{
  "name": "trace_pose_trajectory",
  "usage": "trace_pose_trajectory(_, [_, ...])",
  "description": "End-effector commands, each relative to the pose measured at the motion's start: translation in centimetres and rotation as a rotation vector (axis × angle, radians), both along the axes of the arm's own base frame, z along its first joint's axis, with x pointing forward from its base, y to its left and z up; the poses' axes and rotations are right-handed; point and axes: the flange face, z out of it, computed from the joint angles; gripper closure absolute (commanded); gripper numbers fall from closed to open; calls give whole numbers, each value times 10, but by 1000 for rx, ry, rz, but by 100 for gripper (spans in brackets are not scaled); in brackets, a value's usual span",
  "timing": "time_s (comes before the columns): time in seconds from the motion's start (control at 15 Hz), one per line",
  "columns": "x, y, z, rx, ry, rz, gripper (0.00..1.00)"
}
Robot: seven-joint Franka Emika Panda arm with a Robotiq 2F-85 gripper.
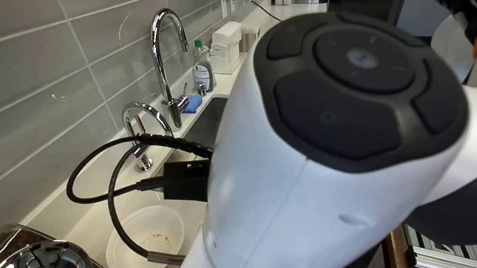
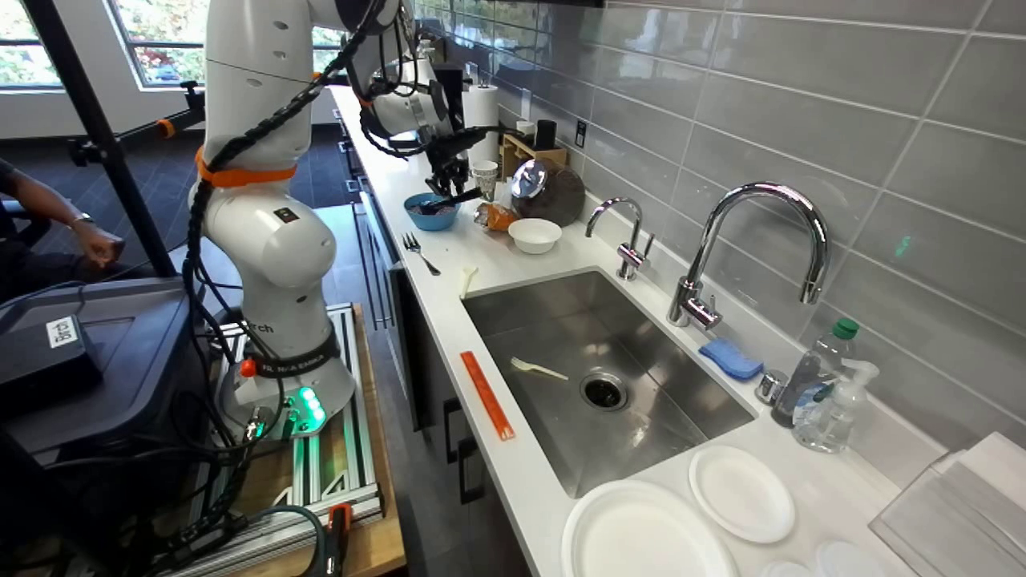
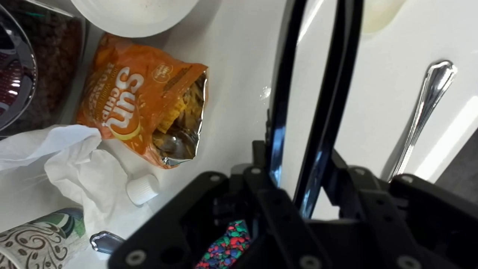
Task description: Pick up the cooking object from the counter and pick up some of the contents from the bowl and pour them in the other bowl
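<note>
My gripper [image 3: 297, 157] has a finger against each side of a long, shiny black utensil [image 3: 325, 123], the cooking object. In the wrist view it shows as two dark bars running off the top edge; its end is out of view there. In an exterior view the gripper [image 2: 449, 178] is over the blue bowl [image 2: 431, 221], with the utensil [image 2: 465, 197] sticking out sideways. The bowl's contents look dark there. Multicoloured bits [image 3: 227, 244] show through a gap in the gripper. The other bowl, plain white, stands nearby [image 2: 535, 234], with crumbs inside [image 1: 164, 220], partly in the wrist view [image 3: 138, 22].
An orange chip bag [image 3: 130, 93] lies open between the bowls. A dark container with a shiny metal lid [image 2: 561, 192] and a paper cup [image 2: 485, 178] stand behind. A fork [image 2: 421, 253], cream spoon [image 2: 468, 282] and the sink [image 2: 525, 308] are on the near side.
</note>
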Motion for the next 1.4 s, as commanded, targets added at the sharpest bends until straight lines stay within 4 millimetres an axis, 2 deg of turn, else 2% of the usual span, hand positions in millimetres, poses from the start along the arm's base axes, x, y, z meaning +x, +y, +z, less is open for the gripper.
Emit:
trace_pose_trajectory(0.0, [1,2,8,-10,-29,-18,74])
trace_pose_trajectory(0.73, [5,-5,38,39,-84,-81,79])
trace_pose_trajectory(1.07, [8,-18,59,65,-133,-148,78])
trace_pose_trajectory(1.33, [9,-38,74,89,-171,-229,79])
